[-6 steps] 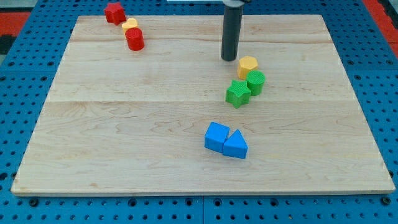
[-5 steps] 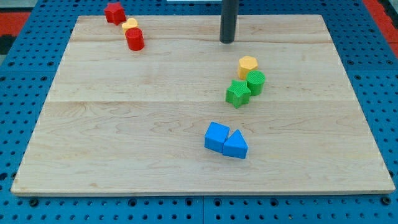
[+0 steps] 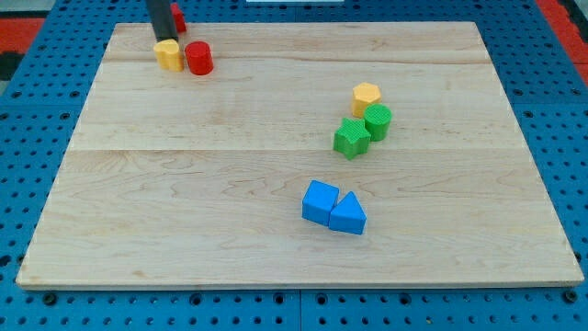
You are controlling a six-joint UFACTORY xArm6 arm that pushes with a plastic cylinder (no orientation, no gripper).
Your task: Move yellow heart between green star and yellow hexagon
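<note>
Pressing down at the view's top-left corner of the tabletop (image 3: pixel 276 267), my tip (image 3: pixel 165 39) sits at the upper edge of the yellow heart (image 3: pixel 168 55), touching or nearly so; there is no pincer on this rod, so nothing is held and no open or closed state applies. The heart lies just below my tip toward the view's bottom, with the red cylinder (image 3: pixel 198 58) right beside it on the view's right and a second red block (image 3: pixel 176 16) mostly hidden behind the rod, its shape not readable. The heart's lobes are hard to make out at this size. Far to the view's right and lower from my tip sit the green star (image 3: pixel 351 138), the yellow hexagon (image 3: pixel 366 96) above it, and a green cylinder (image 3: pixel 378 120) touching both. As I judge it, the push must drive the heart rightward and downward, so my tip needs its upper-left side. Two blue blocks, a cube (image 3: pixel 320 201) and a triangular prism (image 3: pixel 348 215), lie lower still.
</note>
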